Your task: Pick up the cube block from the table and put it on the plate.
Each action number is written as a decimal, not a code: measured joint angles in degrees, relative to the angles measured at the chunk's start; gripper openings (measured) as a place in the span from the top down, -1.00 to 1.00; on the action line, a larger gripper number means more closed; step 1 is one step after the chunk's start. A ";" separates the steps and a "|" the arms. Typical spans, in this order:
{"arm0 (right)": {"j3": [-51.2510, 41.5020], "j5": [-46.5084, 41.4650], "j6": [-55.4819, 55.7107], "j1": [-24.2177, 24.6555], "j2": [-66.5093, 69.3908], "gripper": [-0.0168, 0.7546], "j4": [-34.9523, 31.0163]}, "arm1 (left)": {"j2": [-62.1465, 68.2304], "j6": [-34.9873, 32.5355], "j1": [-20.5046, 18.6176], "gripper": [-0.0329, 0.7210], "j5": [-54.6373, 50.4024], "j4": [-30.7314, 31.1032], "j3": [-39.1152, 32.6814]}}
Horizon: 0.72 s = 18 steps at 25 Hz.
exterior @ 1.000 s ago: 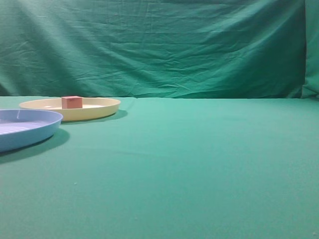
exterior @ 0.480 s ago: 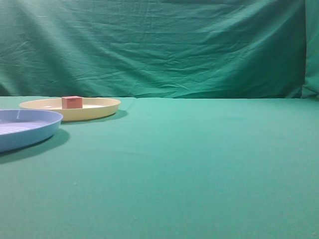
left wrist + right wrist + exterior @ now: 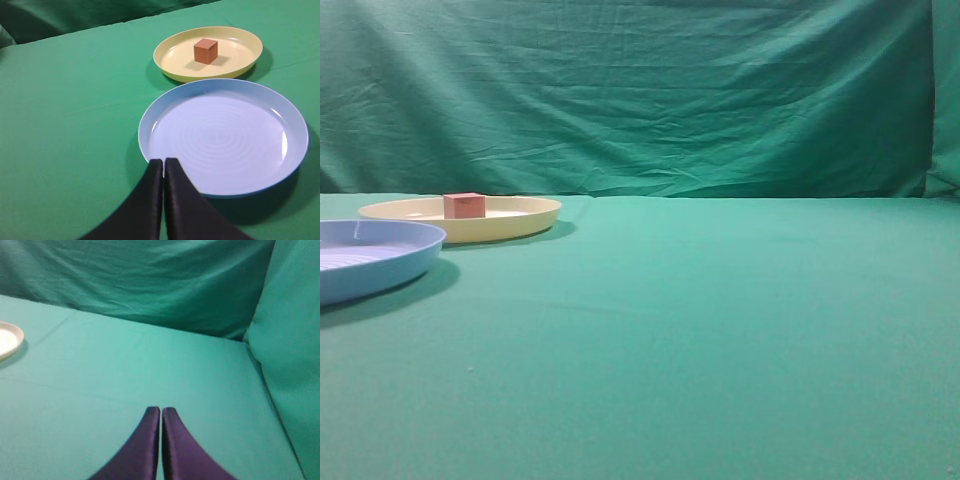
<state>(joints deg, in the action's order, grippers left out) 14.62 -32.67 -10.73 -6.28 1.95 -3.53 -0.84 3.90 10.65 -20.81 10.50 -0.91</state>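
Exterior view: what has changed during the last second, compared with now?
Nothing visibly changed. The cube block rests on the plate as before, the blue plate beside it has not moved, and no arm appears in this view.

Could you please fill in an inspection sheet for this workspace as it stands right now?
Surface: table covered in green cloth, flat, a few light creases.
Job's things: cube block rests inside the plate, roughly central, flat on one face.
Clutter: light blue plate, holding nothing, beside the yellow one and apart from it.
Grippers: left gripper shut, holding nothing, at the blue plate's near rim; right gripper shut, holding nothing, above bare cloth.
Cables: nothing seen.
Surroundings: wrinkled green backdrop behind the table, more green cloth at the right side.
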 joint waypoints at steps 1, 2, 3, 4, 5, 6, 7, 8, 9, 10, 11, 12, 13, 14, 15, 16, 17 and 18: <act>-2.07 0.43 0.00 0.31 -1.11 0.96 0.00 | 0.00 0.00 0.00 0.91 0.00 0.00 0.00; -3.69 1.49 0.00 0.69 -1.99 0.96 0.00 | 0.00 0.00 0.00 0.91 0.00 0.00 0.00; -5.53 2.73 0.00 0.67 -2.28 0.96 0.00 | 0.00 0.00 0.00 0.91 0.00 0.00 0.00; -7.21 4.11 0.00 0.67 -2.52 0.96 0.00 | 0.00 0.00 0.00 0.91 0.00 0.00 0.00; -8.83 5.50 0.00 0.67 -2.52 0.96 0.00 | 0.00 0.00 0.00 0.91 0.00 0.00 0.00; -10.12 7.00 0.00 0.67 -2.52 0.96 0.00 | 0.00 0.00 0.00 0.91 0.00 0.00 0.00; -11.53 8.16 0.00 0.67 -2.52 0.96 0.00 | 0.00 0.00 0.00 0.91 0.00 0.00 0.00; -12.81 9.27 0.00 0.67 -2.52 0.96 0.00 | 0.00 0.00 0.00 0.91 0.00 0.00 0.00; -13.83 10.09 0.00 0.67 -2.52 0.96 0.00 | 0.00 0.00 0.00 0.91 0.00 0.00 0.00; -14.96 10.71 0.00 0.67 -2.52 0.96 -0.10 | 0.00 0.00 0.00 0.91 0.00 0.00 0.00; -15.64 10.83 0.00 0.67 -2.52 0.96 -0.10 | 0.00 0.00 0.00 0.91 0.00 0.00 0.00; -16.05 10.94 0.11 0.67 -2.52 0.96 -0.10 | 0.00 0.00 0.00 0.91 0.00 0.00 0.00; -16.16 11.30 0.41 0.67 -2.52 0.96 -0.10 | 0.00 0.00 0.00 0.91 0.00 0.00 0.00; -16.15 11.51 0.99 0.67 -2.52 0.96 -0.10 | 0.00 0.00 0.00 0.91 0.00 0.00 0.00; -16.15 11.31 1.65 0.67 -2.52 0.96 -0.10 | 0.00 0.00 0.00 0.91 0.00 0.00 0.00; -16.15 11.07 2.06 0.67 -2.52 0.96 -0.10 | 0.00 0.00 0.00 0.91 0.00 0.00 0.00; -16.15 11.02 2.18 0.67 -2.52 0.96 -0.10 | 0.00 0.00 0.00 0.91 0.00 0.00 0.00; -16.15 10.93 2.30 0.67 -2.52 0.96 -0.10 | 0.00 0.00 0.00 0.91 0.00 0.00 0.00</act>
<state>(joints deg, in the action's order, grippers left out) -1.53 -21.74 -8.43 -5.60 -0.57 -3.63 -0.84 3.90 10.65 -20.81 10.50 -0.91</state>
